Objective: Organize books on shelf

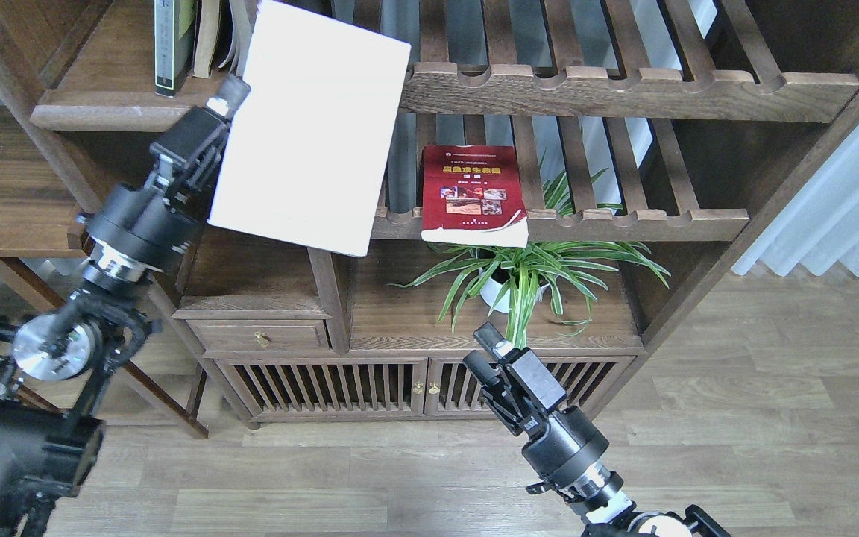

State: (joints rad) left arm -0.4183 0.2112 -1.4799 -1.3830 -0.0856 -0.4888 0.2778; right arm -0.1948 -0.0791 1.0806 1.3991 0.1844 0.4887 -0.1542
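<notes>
My left gripper (230, 97) is shut on the left edge of the large white book (310, 127) and holds it up in front of the bookcase post, beside the solid dark-brown shelf (153, 112) at the upper left. A black-grey book with a yellow-green panel (168, 45) stands upright on that shelf. The red book with small photos (473, 192) lies on the lower slatted rack (623, 220), its front edge overhanging. My right gripper (483, 349) is open and empty, low in front of the cabinet.
Cream-paged worn books (224, 37) lean beside the black-grey book. A potted spider plant (526, 276) sits on the cabinet top under the red book. An upper slatted rack (623, 86) runs to the right. The cabinet has slatted doors (370, 384).
</notes>
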